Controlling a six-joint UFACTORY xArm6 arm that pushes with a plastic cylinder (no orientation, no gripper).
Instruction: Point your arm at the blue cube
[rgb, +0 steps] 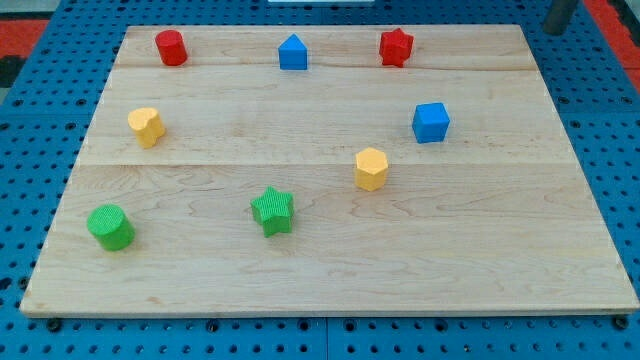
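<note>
Blue cube (431, 122) on the right half of the desk (330, 270), above the middle height, well apart from the desk's right edge. Turned a little, so that one upright corner faces the view's bottom and slightly left; showing the top face and two side faces. No long axis to tell, because all sides look equal. Standing flat, not tilted.

Nearest to it: yellow hexagon block (371, 168), down and to the left, near but not touching. Higher and to the left, close to the top edge: red star (396, 46). Farther left along the same top row: blue house-shaped block (293, 52) and red cylinder (171, 47). On the left side: yellow block (146, 126), with a shape hard to make out, maybe with a notch on top. In the lower part: green star (273, 210) near the middle and green cylinder (110, 227) toward the left corner. All blocks apart from each other.

Only a short piece of the dark rod seen, in the view's top right corner, cut off by the top edge of the picture. My tip (553, 30) just outside the desk's top right corner, over the blue holed base (600, 60), well apart from the blue cube and up and to the right of it. Touching no block. As for the tool: only a plain rod, so cannot tell released or clenched; grasping nothing.
</note>
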